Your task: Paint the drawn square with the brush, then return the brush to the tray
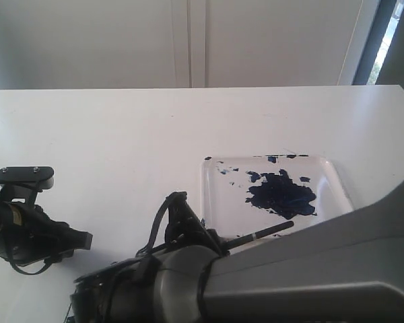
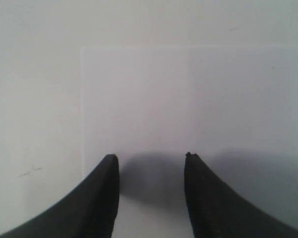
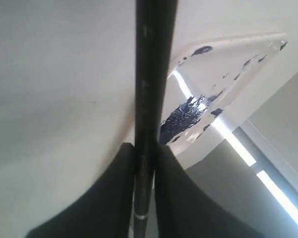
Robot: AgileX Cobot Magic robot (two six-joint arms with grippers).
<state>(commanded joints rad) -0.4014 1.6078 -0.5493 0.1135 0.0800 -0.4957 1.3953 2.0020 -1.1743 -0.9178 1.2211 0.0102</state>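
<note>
Brush [image 3: 146, 74]: we see it gripped by the right tool. Its black handle passes straight between the two fingers and goes on well beyond the fingertips. A thin pale ring sits on the handle on the wrist side of the grip. In the exterior view a piece of the handle sticks out from this tool and ends close to the paint blotch; we cannot tell if it touches anything there. The painted tip does not show.
Right tool [image 3: 145, 146]: pressed together on the brush, with one dark finger against each side of the handle.
Tray [image 1: 340, 185]: clear and shallow, it lies on the desk beyond the fingertips of the right tool, a little to one side of the brush line and well apart from the left tool.
Paint blotch [image 1: 283, 195]: dark blue-black, in the middle of the tray, with small specks scattered around it.
Left tool [image 2: 150, 157]: spread, with nothing between the fingers; its shadow falls on the paper below.
Paper sheet [image 2: 188, 99]: white, flat on the desk, under and ahead of the left tool; the part we see is blank.
Drawn square: we cannot find it in these views.
Right arm [image 1: 310, 269]: bulky and grey, it covers most of the right tool in the exterior view.
</note>
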